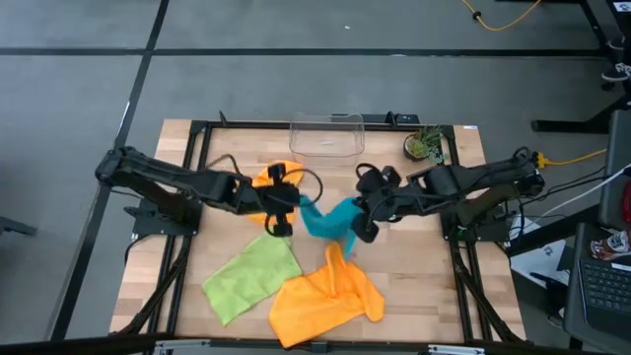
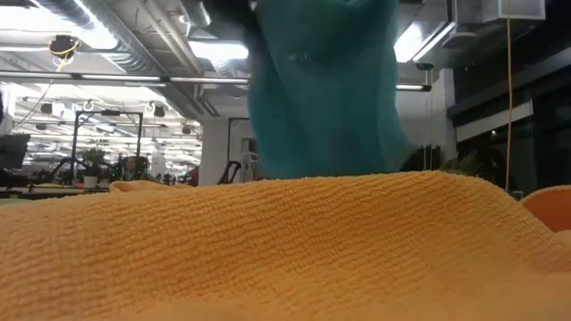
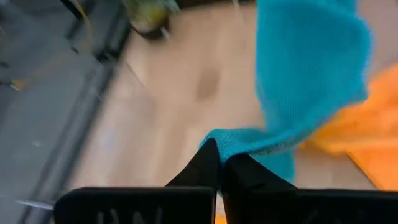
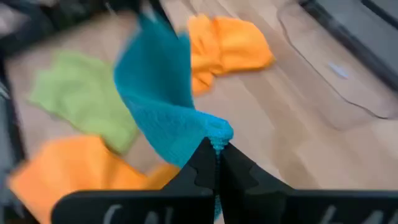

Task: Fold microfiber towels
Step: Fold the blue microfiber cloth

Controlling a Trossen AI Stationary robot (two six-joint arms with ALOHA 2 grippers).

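teal towel: hangs stretched between both grippers
left gripper: jaws clamped on one corner
right gripper: jaws clamped on another corner

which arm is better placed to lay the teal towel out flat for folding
Neither alone. The left gripper and the right gripper are each shut on an edge of the teal towel, which hangs between them above the table. It probably takes both, moving apart together.

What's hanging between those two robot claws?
The soft teal blue microfiber towel stretches between the left gripper and the right gripper, each shut on a corner; the overhead view shows it.
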